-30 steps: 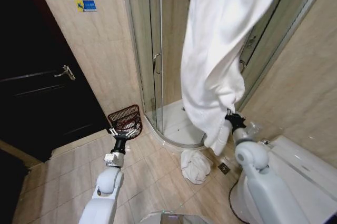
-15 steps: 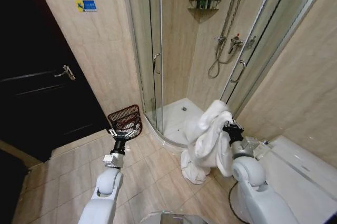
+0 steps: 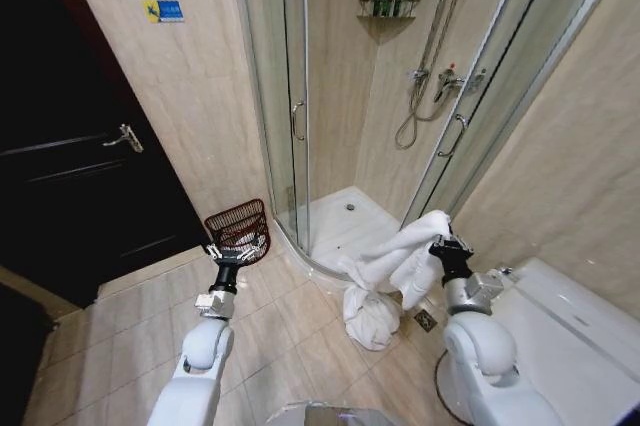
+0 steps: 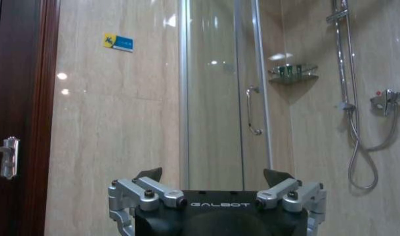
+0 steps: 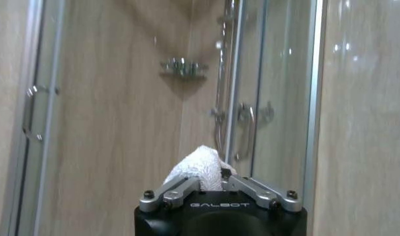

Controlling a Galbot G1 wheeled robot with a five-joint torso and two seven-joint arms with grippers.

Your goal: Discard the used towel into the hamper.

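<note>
A tiled bathroom seen from the robot's head, looking down at a beige floor with a glass shower stall ahead and a dark door to the left. The right gripper is raised in front of the shower's open doorway, near the toilet at lower right. Its fingers are closed tight on a white towel; in the right wrist view a bunched tuft of the towel pokes up between the two converging fingers. From the grip, the cloth drapes down and to the left, its lower end hanging over a separate white cloth heap on the floor by the curved shower threshold. The left gripper is held out low over the floor on the left side, its fingers spread apart and holding nothing; the left wrist view shows both fingertips standing well apart. Just beyond the left gripper, the hamper, a reddish-brown wire basket, stands on the floor against the wall beside the shower glass, well apart from the towel.
</note>
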